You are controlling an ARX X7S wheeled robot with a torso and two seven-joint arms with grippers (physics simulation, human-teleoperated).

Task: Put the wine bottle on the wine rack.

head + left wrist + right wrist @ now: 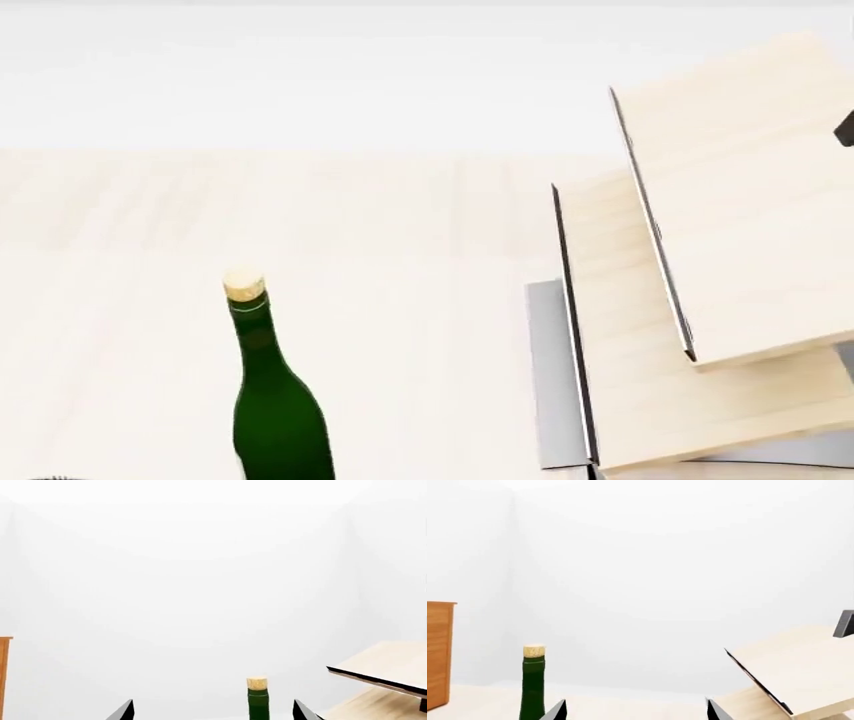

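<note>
The wine bottle (278, 410), dark green with a tan cork, stands upright on the light wood table (400, 300) at the front left of the head view. To its right the wine rack (707, 300) shows two slanted light boards with black edges on a grey base. In the left wrist view the bottle's neck (257, 702) rises between the spread tips of my left gripper (213, 712), closer to one tip, untouched. My right gripper (637, 712) is open too, with the bottle (532, 685) just outside one fingertip (558, 711). Neither gripper shows in the head view.
A brown wooden cabinet edge (437, 655) stands beyond the bottle, seen also as a cabinet sliver (4, 675) in the left wrist view. The rack (383, 680) lies to the bottle's right, and white walls close the scene behind the table.
</note>
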